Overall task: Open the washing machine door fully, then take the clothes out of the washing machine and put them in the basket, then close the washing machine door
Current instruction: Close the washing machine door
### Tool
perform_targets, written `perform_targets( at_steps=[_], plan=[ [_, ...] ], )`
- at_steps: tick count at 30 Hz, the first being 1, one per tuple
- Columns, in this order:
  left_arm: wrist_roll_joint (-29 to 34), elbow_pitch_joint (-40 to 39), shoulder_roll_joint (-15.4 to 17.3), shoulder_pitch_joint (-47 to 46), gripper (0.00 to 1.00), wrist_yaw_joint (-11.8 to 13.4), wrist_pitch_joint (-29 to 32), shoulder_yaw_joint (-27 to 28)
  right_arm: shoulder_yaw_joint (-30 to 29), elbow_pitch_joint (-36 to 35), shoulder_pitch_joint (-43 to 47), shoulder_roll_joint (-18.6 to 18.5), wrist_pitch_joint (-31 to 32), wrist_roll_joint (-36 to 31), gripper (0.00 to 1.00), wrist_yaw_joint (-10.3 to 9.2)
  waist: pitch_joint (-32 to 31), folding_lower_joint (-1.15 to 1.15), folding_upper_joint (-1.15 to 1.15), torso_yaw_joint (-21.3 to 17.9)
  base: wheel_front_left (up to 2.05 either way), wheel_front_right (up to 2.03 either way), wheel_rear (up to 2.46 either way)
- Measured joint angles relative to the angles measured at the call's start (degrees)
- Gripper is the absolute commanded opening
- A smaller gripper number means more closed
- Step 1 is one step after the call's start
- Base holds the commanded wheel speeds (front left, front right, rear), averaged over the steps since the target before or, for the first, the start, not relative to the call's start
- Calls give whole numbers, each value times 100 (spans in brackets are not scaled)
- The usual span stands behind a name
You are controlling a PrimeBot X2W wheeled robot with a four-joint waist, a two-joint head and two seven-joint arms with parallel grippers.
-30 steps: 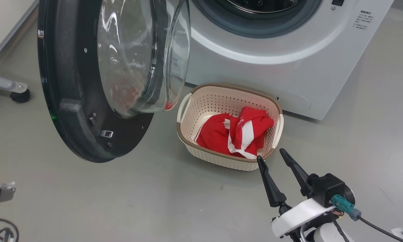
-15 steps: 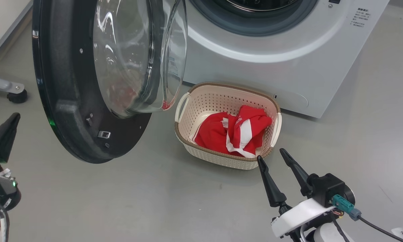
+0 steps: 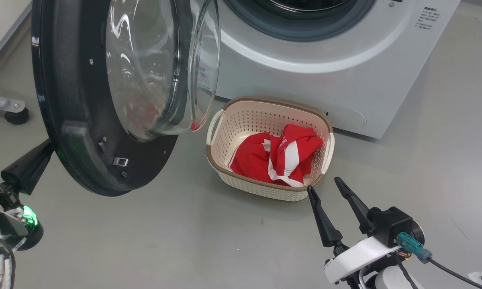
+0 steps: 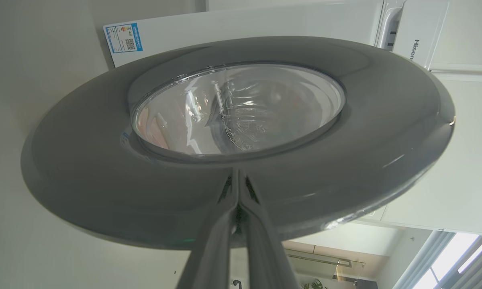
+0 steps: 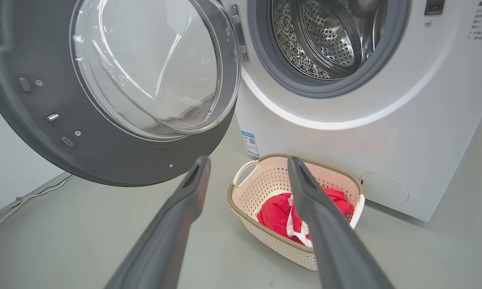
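Washing machine door stands swung wide on the left side of the washing machine. Its inner face and bulging glass bowl point right, toward the basket. Door rim: matte black inside, glossy dark outside in the left wrist view. Bowl: clear, smooth, with reflections.

Drum mouth: grey rubber ring around perforated steel.

Basket sits on the grey floor just in front of the machine's lower panel, below the drum mouth. Its long axis runs roughly along the machine front, slightly skewed. Cream plastic, perforated walls, brown woven-look rim, rounded rectangle.

Clothes lie bunched in the basket, toward its right half; red fabric, white stripes, creased.

Right gripper: fingers spread, empty, tips just beside the basket's near rim.

Left gripper: fingers pressed together, holding nothing, tips at the door's glossy outer face; contact not confirmable.
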Motion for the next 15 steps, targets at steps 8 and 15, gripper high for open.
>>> perform_targets(
  at_steps=[8,15],
  plan=[
    [-387,-134,12,1,0,0,324,83,49,24,-35,16,0,-1,100,24,23,0,0,-132,0,0,0],
    [-630,-202,-40,8,0,0,555,15,52,54,-86,20,0,-1,100,24,29,0,0,-283,0,0,0]
  ],
)
